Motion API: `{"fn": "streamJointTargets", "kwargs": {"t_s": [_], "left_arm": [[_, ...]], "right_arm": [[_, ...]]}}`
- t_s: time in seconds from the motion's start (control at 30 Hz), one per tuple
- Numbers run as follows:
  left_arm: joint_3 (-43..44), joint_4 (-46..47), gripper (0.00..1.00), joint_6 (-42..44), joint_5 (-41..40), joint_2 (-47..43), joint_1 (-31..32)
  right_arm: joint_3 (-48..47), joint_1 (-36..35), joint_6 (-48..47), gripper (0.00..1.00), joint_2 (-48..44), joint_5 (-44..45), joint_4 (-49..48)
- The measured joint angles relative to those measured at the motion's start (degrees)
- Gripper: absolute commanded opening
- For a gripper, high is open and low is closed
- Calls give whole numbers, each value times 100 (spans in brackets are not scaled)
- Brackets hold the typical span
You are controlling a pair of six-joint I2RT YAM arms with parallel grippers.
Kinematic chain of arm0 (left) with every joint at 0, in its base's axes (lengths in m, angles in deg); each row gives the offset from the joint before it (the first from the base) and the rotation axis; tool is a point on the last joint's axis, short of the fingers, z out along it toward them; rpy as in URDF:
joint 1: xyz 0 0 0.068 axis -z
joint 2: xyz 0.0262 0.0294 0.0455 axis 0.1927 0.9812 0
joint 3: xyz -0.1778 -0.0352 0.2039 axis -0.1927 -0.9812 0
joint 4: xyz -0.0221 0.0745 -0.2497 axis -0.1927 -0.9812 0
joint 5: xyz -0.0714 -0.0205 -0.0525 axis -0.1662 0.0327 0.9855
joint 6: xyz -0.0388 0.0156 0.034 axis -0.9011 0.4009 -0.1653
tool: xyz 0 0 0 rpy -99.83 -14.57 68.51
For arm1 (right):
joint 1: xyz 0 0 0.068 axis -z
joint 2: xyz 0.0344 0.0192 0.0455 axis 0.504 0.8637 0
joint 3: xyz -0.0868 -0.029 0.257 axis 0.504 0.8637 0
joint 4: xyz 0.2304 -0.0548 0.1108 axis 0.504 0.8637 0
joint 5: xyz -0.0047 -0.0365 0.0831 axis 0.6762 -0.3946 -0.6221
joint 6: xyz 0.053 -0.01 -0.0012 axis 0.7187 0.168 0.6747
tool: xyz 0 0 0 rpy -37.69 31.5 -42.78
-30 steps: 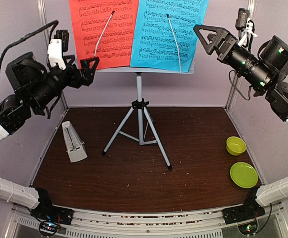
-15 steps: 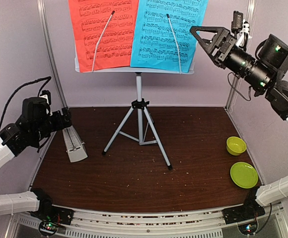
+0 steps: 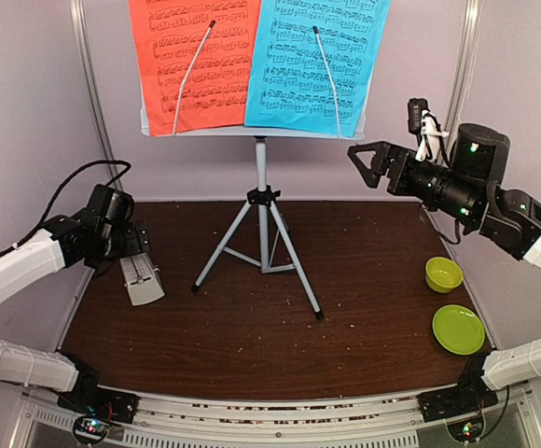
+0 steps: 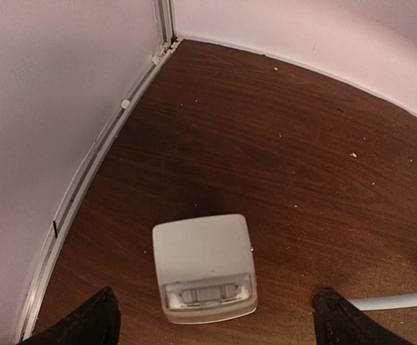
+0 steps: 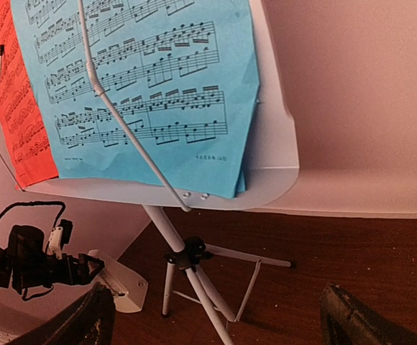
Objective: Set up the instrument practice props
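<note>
Left gripper [image 4: 212, 333] spread wide and empty, poised over the grey metronome [image 4: 203, 267] at the table's [image 3: 373, 308] 9 o'clock, right gripper [image 3: 368, 161] spread wide and empty in the air, at 3 o'clock of the music stand [image 3: 260, 173], red page [image 3: 191, 56] and blue page [image 3: 294, 56] on its desk.

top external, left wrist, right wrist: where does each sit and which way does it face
top external: high behind the robot, facing down at the music stand; left arm and right arm show.
left wrist: on the left arm, facing down at the metronome; open left pincer tips at the bottom.
right wrist: on the right arm, facing the blue page; open right pincer tips below.
shared: all three see the metronome.
</note>
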Motion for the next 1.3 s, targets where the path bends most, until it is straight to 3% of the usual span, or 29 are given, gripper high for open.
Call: {"fn": "streamJointTargets", "kwargs": {"t_s": [0.13,0.37,0.87,1.13,1.3], "left_arm": [[105,-24,79,-63,-59,378,-2],[125,-50,68,-175,-131,708,-11],[-17,-76,34,-72,-111,476,-33],[-101,-533,27,192,369,-42,7],[-101,-863,26,264,485,-400,442]], "right_arm": [[378,92,-39,100,-317,352,109],[887,330,138,100,-385,365,245],[1355,411,149,100,-461,63,96],[1355,420,39,100,-459,-116,-81],[1364,420,13,100,-455,-310,-212]]}}
